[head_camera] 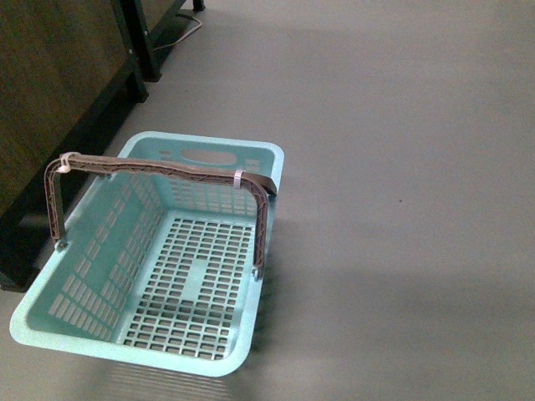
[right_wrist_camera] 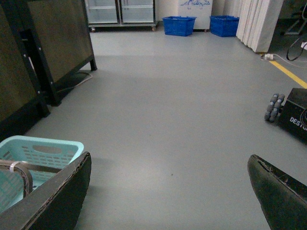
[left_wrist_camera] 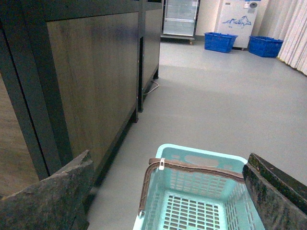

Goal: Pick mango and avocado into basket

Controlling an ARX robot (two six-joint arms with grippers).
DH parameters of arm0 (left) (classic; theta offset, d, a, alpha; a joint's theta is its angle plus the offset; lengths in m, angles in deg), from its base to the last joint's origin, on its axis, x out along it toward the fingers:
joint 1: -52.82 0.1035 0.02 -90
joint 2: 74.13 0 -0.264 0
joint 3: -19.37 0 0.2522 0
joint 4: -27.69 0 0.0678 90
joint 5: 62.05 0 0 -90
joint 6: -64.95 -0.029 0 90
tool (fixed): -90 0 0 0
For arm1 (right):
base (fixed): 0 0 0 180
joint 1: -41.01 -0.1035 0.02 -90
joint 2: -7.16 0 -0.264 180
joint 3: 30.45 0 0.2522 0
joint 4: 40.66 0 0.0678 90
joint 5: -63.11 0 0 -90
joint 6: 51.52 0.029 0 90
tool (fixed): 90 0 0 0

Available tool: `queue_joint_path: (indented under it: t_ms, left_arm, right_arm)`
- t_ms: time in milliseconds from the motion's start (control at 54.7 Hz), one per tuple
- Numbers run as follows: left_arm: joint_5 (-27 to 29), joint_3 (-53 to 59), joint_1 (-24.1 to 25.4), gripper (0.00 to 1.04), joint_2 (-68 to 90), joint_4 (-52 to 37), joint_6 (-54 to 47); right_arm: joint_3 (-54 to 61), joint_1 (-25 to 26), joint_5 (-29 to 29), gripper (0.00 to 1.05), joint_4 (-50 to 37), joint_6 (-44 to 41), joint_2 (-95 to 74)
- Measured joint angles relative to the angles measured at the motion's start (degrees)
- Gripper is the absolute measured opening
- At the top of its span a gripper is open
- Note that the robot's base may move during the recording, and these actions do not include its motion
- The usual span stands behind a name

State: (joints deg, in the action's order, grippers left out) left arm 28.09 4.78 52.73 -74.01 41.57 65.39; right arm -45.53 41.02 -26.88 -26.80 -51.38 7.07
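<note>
One basket (head_camera: 251, 156) beside the cabinet (head_camera: 50, 75); bare floor (head_camera: 401, 209) rightward.

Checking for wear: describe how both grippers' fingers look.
The left gripper has broad, dark grey fingers with rough, scuffed faces. The right gripper has blacker fingers with frayed pale edges. No cables or markings show on the fingers; neither arm appears in front view.

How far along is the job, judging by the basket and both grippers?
Done: nothing yet; the basket is empty, its slotted bottom bare. In hand: nothing; the left gripper and right gripper are open and hold nothing. Left: both picks; neither mango nor avocado shows in any view, so they must be found first.
</note>
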Motion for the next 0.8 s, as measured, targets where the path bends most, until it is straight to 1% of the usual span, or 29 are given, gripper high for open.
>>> queue_joint_path:
  t_ms: [128,165,183,201,238,293,311,329,366,439,476,494,567,640,805]
  left_arm:
    - [0.0,0.0,0.0,0.96,0.0,0.0,0.0]
    - [1.8,-0.5,-0.7,0.96,0.9,1.6,2.1]
    - [5.6,-1.6,-1.7,0.96,2.4,4.3,5.0]
    - [7.2,-2.1,-2.4,0.96,3.6,5.6,6.8]
    - [13.2,-3.8,-4.7,0.96,9.7,6.7,16.3]
    - [16.3,-4.6,-6.0,0.96,16.8,3.8,24.3]
    - [17.2,-5.1,-6.7,0.96,22.4,0.5,32.4]
    - [17.4,-5.3,-7.0,0.96,24.2,-0.8,34.7]
    - [17.7,-6.1,-7.6,0.96,31.8,-6.2,43.3]
    - [17.4,-8.0,-8.4,0.96,43.4,-14.6,53.5]
    - [17.0,-9.7,-8.9,0.96,51.0,-19.9,60.4]
    - [16.9,-10.1,-9.0,0.96,52.8,-21.0,61.6]
    - [15.6,-14.6,-9.9,0.96,69.1,-30.2,70.1]
    - [13.7,-18.8,-10.4,0.96,82.1,-36.9,75.6]
    - [11.6,-27.9,-10.8,0.96,104.0,-43.5,82.8]
  right_arm:
    - [0.0,0.0,0.0,0.96,0.0,0.0,0.0]
    - [0.0,0.0,0.0,0.96,0.0,0.0,0.0]
    - [0.0,0.0,0.0,0.96,0.0,0.0,0.0]
    - [0.0,0.0,0.0,0.96,0.0,0.0,0.0]
    - [0.0,0.0,0.0,0.96,0.0,0.0,0.0]
    - [0.0,0.0,0.0,0.96,0.0,0.0,0.0]
    - [0.0,0.0,0.0,0.96,0.0,0.0,0.0]
    - [0.0,0.0,0.0,0.96,0.0,0.0,0.0]
    - [0.0,0.0,0.0,0.96,0.0,0.0,0.0]
    - [0.0,0.0,0.0,0.96,0.0,0.0,0.0]
    - [0.0,0.0,0.0,0.96,0.0,0.0,0.0]
    - [0.0,0.0,0.0,0.96,0.0,0.0,0.0]
    - [0.0,0.0,0.0,0.96,0.0,0.0,0.0]
    - [0.0,0.0,0.0,0.96,0.0,0.0,0.0]
    - [0.0,0.0,0.0,0.96,0.0,0.0,0.0]
